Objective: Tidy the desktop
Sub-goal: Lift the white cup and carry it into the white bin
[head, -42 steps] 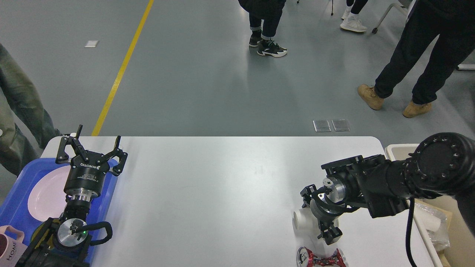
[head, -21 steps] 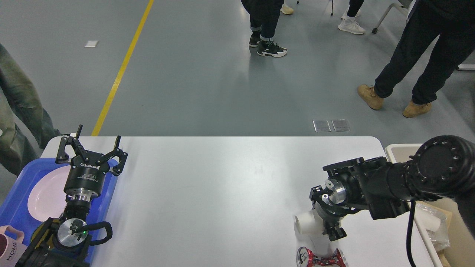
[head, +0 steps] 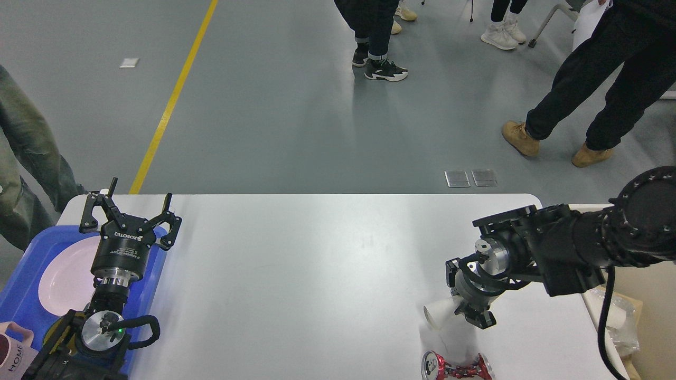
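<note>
The white desktop (head: 317, 274) fills the lower half of the head view. My right gripper (head: 460, 307) comes in from the right and is shut on a white paper cup (head: 437, 315). It holds the cup tilted on its side, mouth to the left, a little above the desktop near the front right. A crushed red can (head: 457, 368) lies on the desktop just in front of the cup. My left gripper (head: 128, 211) is open and empty, held level, pointing forward, above the right edge of the blue tray (head: 24, 295).
The blue tray at the left holds a pink plate (head: 63, 274). A pink mug marked HOME (head: 13, 351) stands at its near corner. A beige bin (head: 652, 301) with crumpled plastic (head: 615, 316) stands off the table's right end. People stand on the grey floor beyond.
My right gripper has moved right and a little up with the white cup, which now hangs tilted over its shadow. The left arm has not moved.
</note>
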Controlling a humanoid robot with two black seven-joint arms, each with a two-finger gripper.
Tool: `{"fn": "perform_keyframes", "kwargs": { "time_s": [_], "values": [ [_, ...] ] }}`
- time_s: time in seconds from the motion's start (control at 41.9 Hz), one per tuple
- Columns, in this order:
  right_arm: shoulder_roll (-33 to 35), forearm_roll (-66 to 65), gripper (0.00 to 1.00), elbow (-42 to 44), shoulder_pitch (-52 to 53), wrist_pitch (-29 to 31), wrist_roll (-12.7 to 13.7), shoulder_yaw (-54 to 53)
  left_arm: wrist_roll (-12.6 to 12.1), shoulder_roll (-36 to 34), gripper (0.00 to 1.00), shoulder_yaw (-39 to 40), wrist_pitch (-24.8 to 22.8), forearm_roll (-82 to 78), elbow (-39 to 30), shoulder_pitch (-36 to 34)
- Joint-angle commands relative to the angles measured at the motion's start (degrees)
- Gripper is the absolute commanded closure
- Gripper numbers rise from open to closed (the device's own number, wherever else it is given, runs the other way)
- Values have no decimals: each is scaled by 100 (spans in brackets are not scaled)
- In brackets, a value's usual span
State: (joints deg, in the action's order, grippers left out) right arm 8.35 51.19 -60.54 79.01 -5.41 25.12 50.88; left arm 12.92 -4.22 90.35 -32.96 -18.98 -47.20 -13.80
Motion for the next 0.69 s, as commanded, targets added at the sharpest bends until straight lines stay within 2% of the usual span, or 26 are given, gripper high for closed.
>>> {"fn": "perform_keyframes", "kwargs": {
  "time_s": [0.0,0.119,0.238,0.31,0.477,0.572,0.668],
  "values": [
    [202,-250,100,-546,658,417,11,273,0,0,3,0,0,0,0,0],
    [334,-575,100,-1064,1449,891,11,563,0,0,3,0,0,0,0,0],
    [378,-1505,100,-1565,2564,2015,-16,1020,0,0,3,0,0,0,0,0],
    [482,-2339,100,-1908,3407,2989,-51,1169,0,0,3,0,0,0,0,0],
    [694,-3132,100,-2304,4376,4186,-95,1205,0,0,3,0,0,0,0,0],
    [738,-3326,100,-2576,4938,4741,-270,1187,0,0,3,0,0,0,0,0],
    [782,-3563,100,-2928,5466,4952,-551,1170,0,0,3,0,0,0,0,0]
  ]
}}
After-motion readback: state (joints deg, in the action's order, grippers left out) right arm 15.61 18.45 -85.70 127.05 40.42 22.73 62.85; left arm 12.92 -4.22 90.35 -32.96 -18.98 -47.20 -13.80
